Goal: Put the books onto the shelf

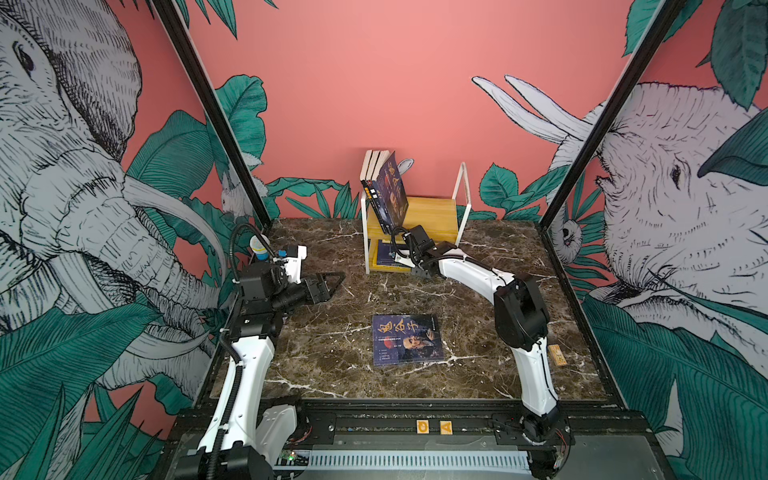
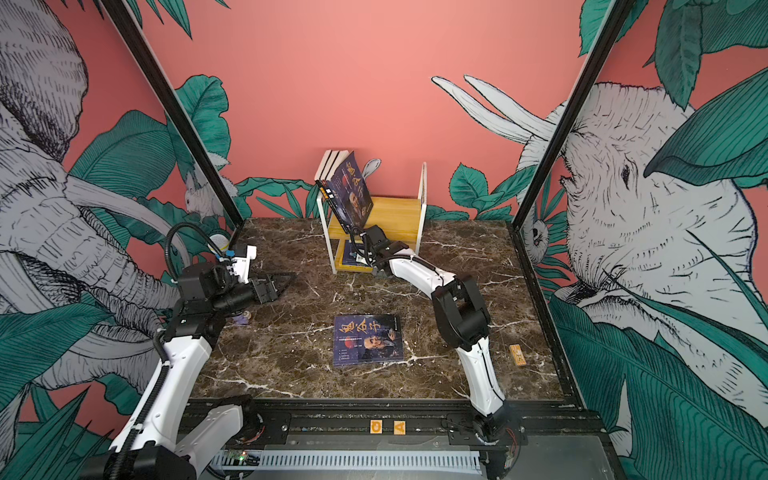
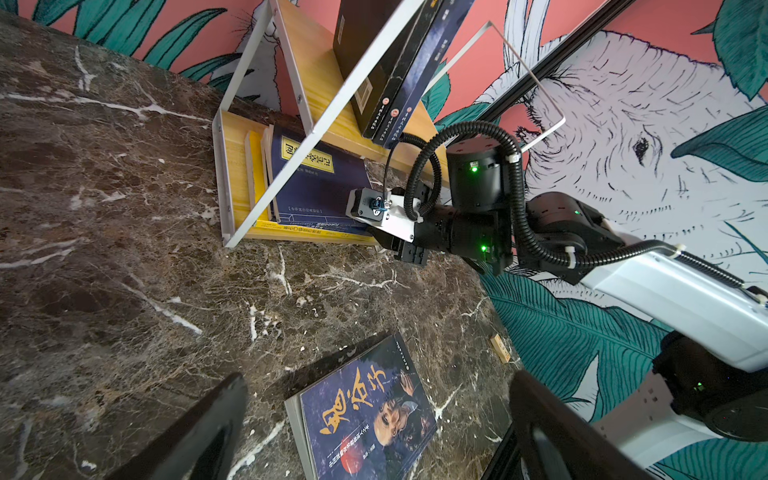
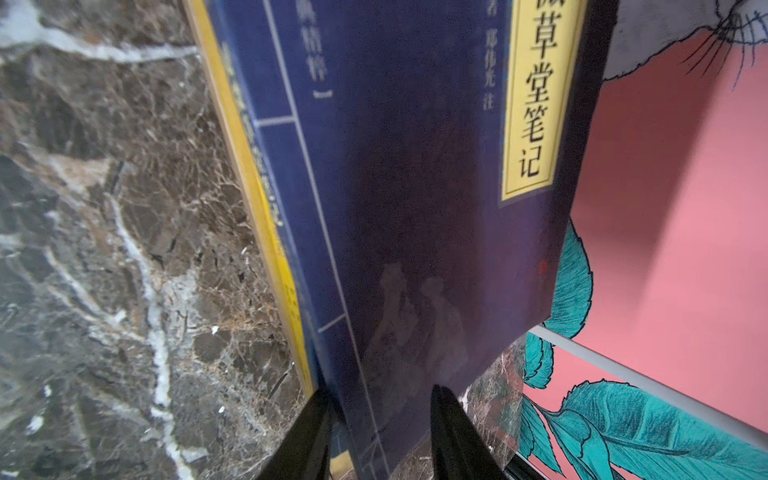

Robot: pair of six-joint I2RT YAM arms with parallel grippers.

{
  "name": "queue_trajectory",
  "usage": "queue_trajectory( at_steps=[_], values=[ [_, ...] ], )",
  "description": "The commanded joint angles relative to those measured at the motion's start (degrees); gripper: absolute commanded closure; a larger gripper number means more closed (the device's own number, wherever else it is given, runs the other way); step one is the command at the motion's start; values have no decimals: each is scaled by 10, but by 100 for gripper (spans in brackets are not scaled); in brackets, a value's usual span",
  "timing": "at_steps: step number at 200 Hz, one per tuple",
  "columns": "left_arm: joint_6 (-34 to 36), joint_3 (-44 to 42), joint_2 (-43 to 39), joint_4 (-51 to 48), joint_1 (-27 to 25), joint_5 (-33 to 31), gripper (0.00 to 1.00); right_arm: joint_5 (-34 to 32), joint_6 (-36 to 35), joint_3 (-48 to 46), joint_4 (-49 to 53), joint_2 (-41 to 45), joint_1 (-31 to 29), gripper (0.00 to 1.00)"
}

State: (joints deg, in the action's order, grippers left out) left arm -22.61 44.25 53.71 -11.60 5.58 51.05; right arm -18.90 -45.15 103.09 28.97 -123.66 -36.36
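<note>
The shelf (image 1: 432, 212) (image 2: 395, 212) (image 3: 232, 166) stands at the back of the marble table. Three books (image 1: 386, 187) (image 2: 345, 187) lean upright on its upper board. On the lower board lies a navy book with a yellow label (image 3: 320, 183) (image 4: 415, 166). My right gripper (image 4: 382, 392) straddles its near corner, one finger over the cover and one beside the edge, a gap still showing. A navy portrait book (image 1: 407, 338) (image 2: 368, 338) (image 3: 365, 415) lies flat mid-table. My left gripper (image 1: 338, 280) (image 3: 378, 376) hovers open at the left, holding nothing.
A yellow-edged book (image 3: 291, 226) lies under the navy one on the lower board. A small wooden block (image 1: 557, 355) (image 2: 518, 355) sits near the right edge. A blue and yellow cup (image 1: 259, 247) stands at the back left corner. Black frame posts border the table.
</note>
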Motion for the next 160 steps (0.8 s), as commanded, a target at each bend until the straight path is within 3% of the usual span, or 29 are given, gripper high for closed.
queue_trajectory(
  at_steps=[1, 41, 160],
  values=[
    [12, -4, -3, 8, 3, 5, 1, 2, 9, 16, -11, -6, -1, 55],
    [8, -6, -4, 14, 4, 7, 1, 50, 25, 32, 18, -5, -20, 45],
    [7, -2, -9, 6, 4, 12, 1, 78, 57, 190, 21, -130, -78, 39]
  ],
)
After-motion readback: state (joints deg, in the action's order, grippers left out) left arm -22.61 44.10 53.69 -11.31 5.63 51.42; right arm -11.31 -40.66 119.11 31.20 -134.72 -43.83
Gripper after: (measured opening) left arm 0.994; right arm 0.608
